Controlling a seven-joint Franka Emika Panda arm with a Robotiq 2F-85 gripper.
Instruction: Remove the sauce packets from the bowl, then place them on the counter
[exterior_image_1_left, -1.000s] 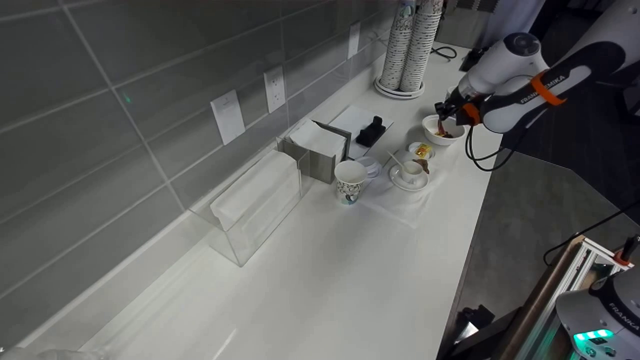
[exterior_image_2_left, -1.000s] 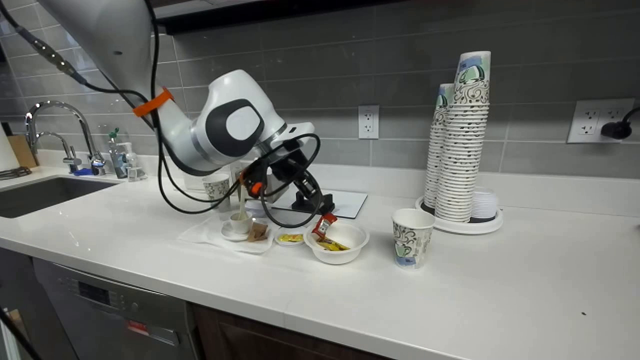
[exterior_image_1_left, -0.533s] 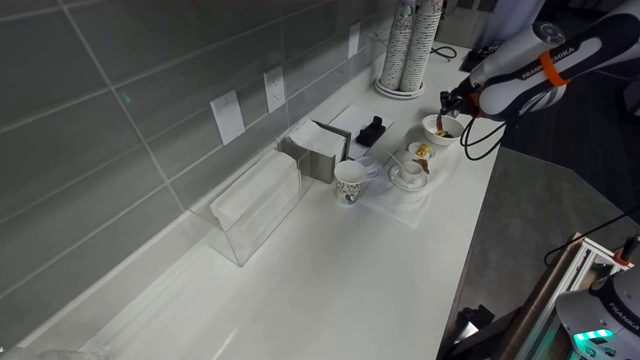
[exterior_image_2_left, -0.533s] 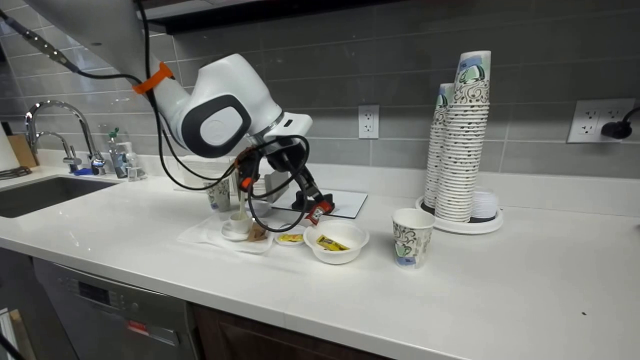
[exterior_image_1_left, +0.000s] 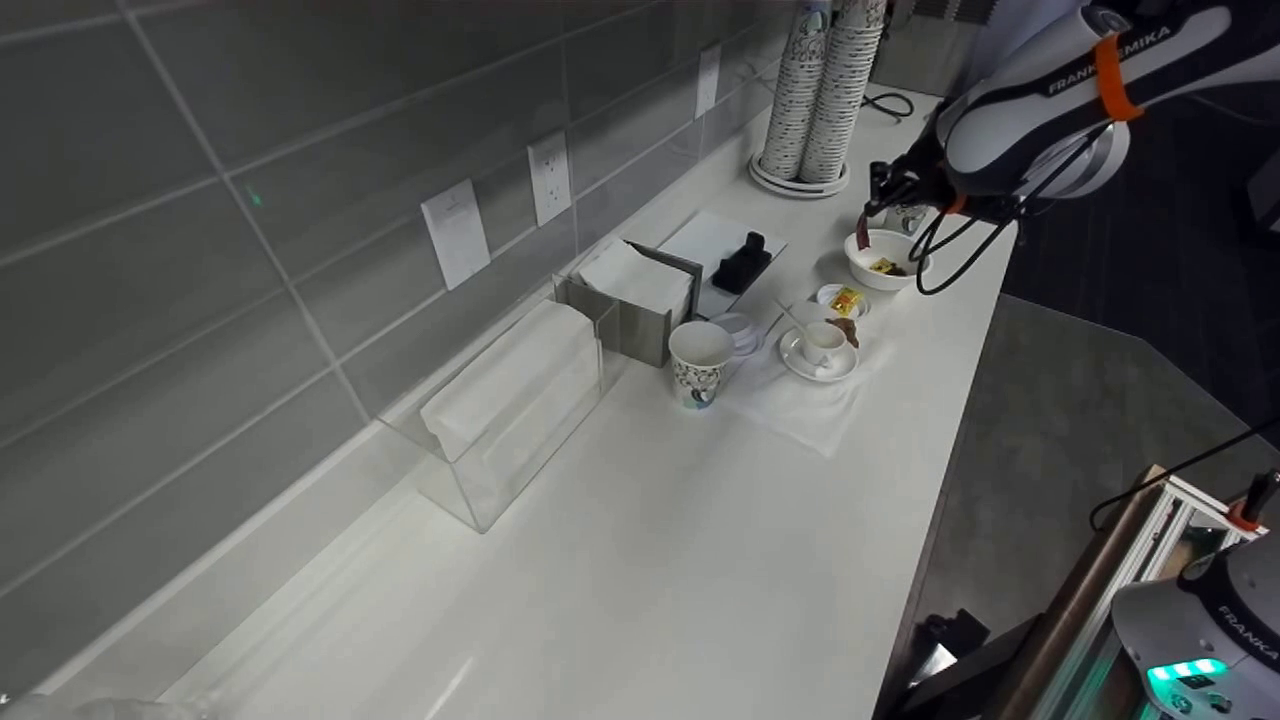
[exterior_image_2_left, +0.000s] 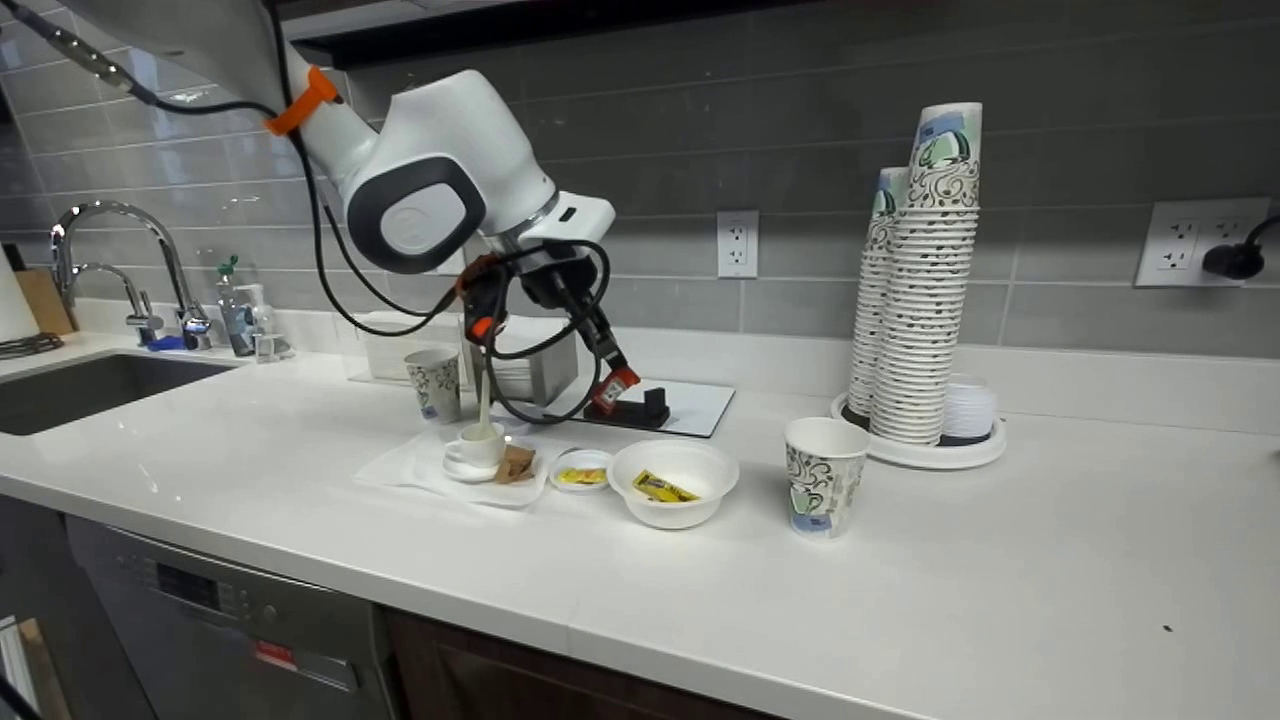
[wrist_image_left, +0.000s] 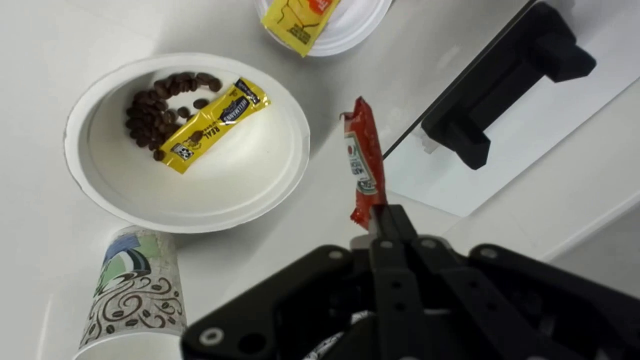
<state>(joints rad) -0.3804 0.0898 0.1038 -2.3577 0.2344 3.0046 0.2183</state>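
Nearest the wrist camera, the gripper (wrist_image_left: 392, 220) has its fingers drawn together on one end of a red sauce packet (wrist_image_left: 366, 165), pinching it so that the other end juts out into the air. The packet is outside the white bowl (wrist_image_left: 250, 170), held above the counter (exterior_image_2_left: 1000, 580); the wrist view shows it between the bowl's rim and a black piece (wrist_image_left: 500, 80) lying on a white board (wrist_image_left: 440, 185). Below, inside the bowl, a yellow sauce packet (wrist_image_left: 215, 125) marked HELLMANN'S REAL lies aslant, one end among dark brown beans (wrist_image_left: 145, 117). A patterned paper cup (wrist_image_left: 137, 290) stands upright near the bowl, apart from it, and just beside the bowl on another side is a small white dish (wrist_image_left: 362, 30) with an orange-marked packet (wrist_image_left: 300, 22) on it. Past the dish, away from the bowl, a white cup (exterior_image_2_left: 485, 450) sits on its saucer (exterior_image_2_left: 470, 474) over a napkin (exterior_image_2_left: 410, 468), with a brown piece (exterior_image_2_left: 515, 465) beside it. Farther back, in both exterior views, tall stacks of paper cups (exterior_image_2_left: 925, 330) rise from a round tray (exterior_image_2_left: 930, 460), and the grey tiled wall (exterior_image_2_left: 620, 150) runs along the back of the counter.
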